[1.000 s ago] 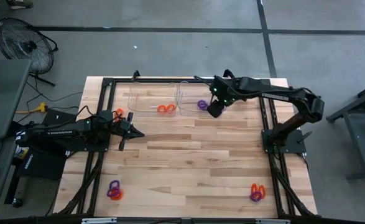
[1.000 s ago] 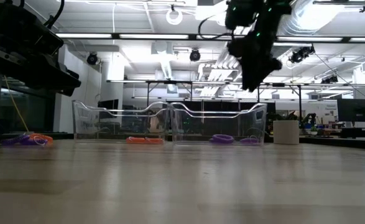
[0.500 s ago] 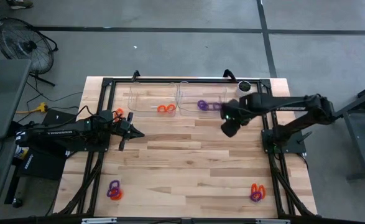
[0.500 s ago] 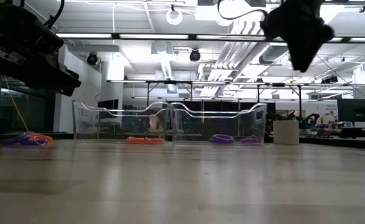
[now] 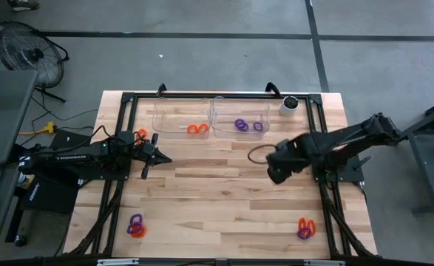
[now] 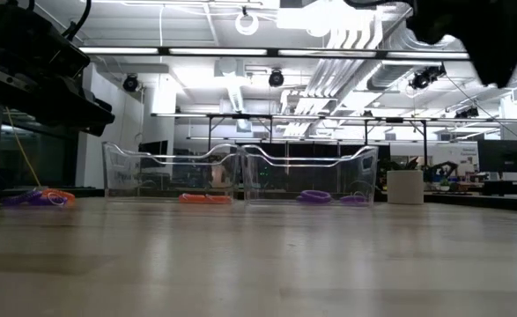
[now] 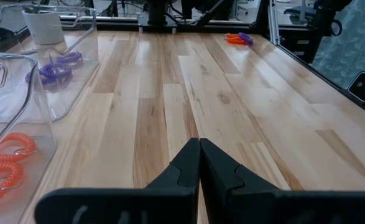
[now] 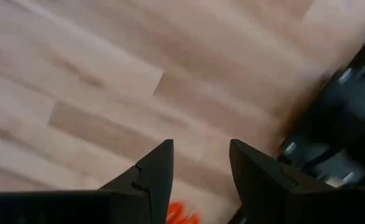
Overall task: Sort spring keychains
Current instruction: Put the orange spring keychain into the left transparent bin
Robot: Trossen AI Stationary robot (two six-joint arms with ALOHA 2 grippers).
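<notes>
The right gripper hung empty over the table's right half with jaws apart, probably heading toward the orange-and-purple pair at five o'clock; another mixed pair lay at seven o'clock. The clear bins at twelve o'clock held an orange keychain and purple keychains apart, sorted by colour; the left gripper waited at nine o'clock, jaws together.

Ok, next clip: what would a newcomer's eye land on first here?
Probably the right gripper, open and empty, hanging over bare wood right of the table's middle, while the left gripper waits shut at the left side. Next, the two clear bins at the far edge: the left bin holds an orange keychain, the right bin purple keychains. Mixed orange-and-purple clusters lie at the near-left corner and near-right corner.
</notes>
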